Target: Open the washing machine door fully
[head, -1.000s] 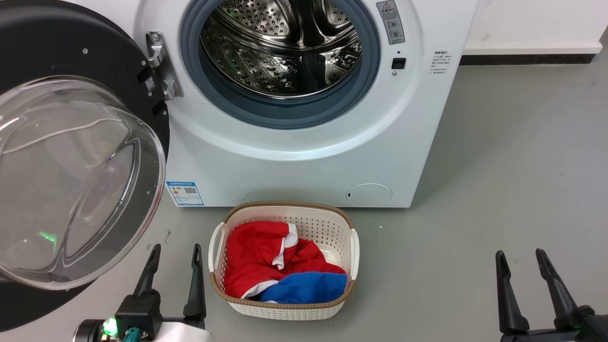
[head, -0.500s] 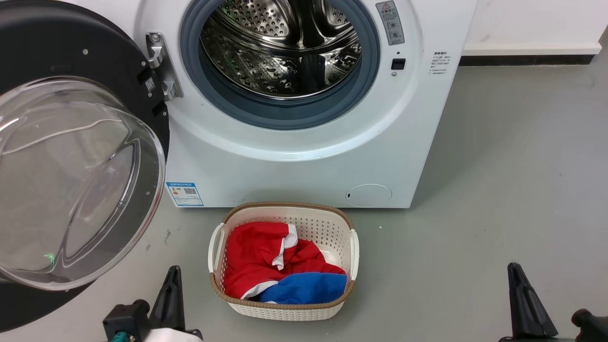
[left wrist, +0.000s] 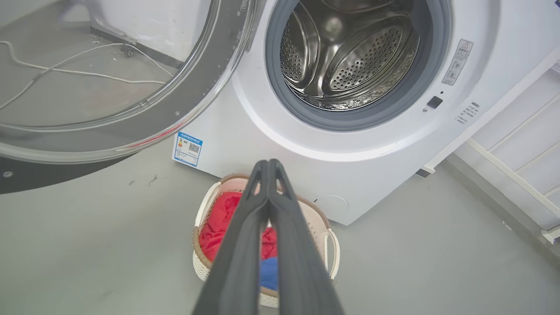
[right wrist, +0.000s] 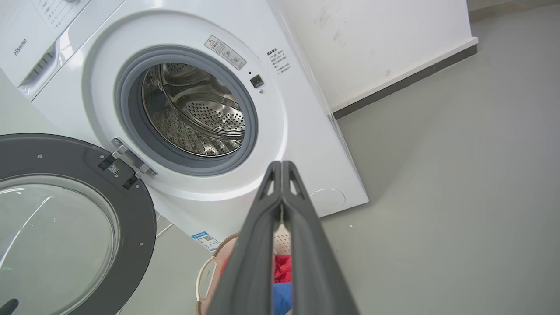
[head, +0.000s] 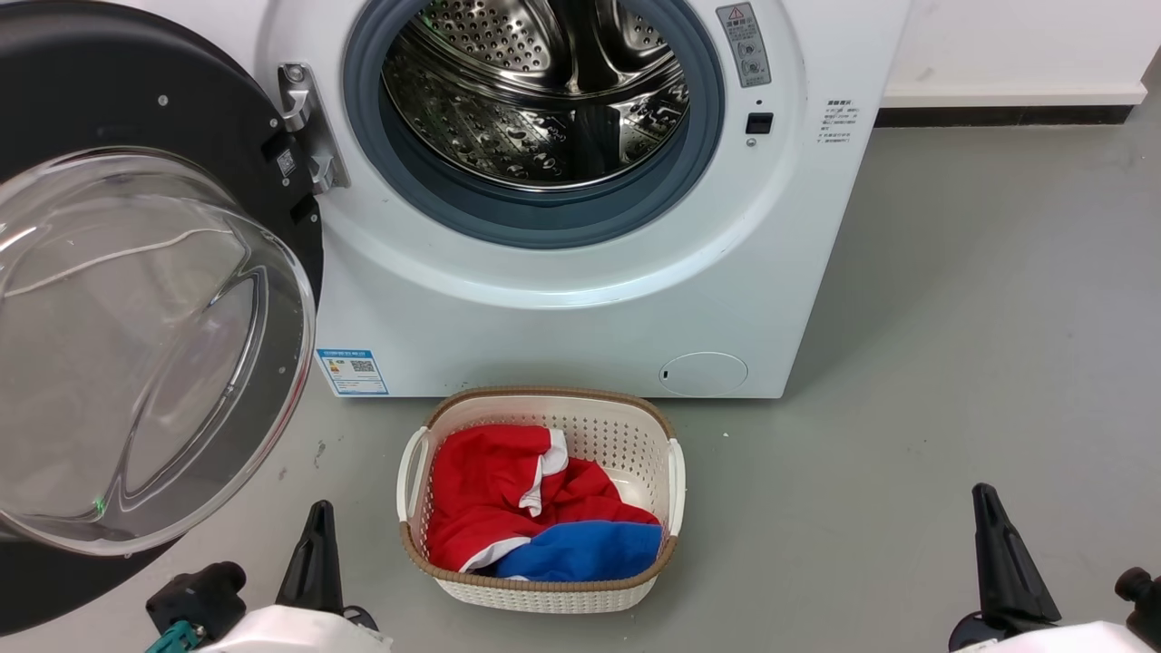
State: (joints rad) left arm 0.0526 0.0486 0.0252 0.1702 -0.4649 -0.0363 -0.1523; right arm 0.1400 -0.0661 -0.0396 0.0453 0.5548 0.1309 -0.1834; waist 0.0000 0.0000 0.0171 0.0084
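Glossy black ring and clear glass bowl: the washing machine door (head: 136,345), swung out to the left of the washing machine (head: 562,308) on the metal hinge (head: 304,118), inner face turned toward the head camera, steel drum (head: 535,91) laid bare. Judged wide open, perhaps at its stop (hard to be sure from these angles).

Left gripper (left wrist: 268,166) low and back from the door, fingers pressed together tip to tip, nothing between them. Right gripper (right wrist: 281,168) likewise closed up on nothing, well off to the right. Touching the door with neither.

With any swing left in it:
- Push with the left, closed fingers as a blunt probe, against the black ring near its free edge, far from the hinge, for best leverage.
- Press on the ring, not the glass bowl.
- Follow the arc round the hinge rather than shoving straight.
- Ease off on meeting resistance; no forcing past the stop.
- Keep clear of the laundry basket (head: 544,597) of red and blue clothes just before the machine, and keep the right arm parked.
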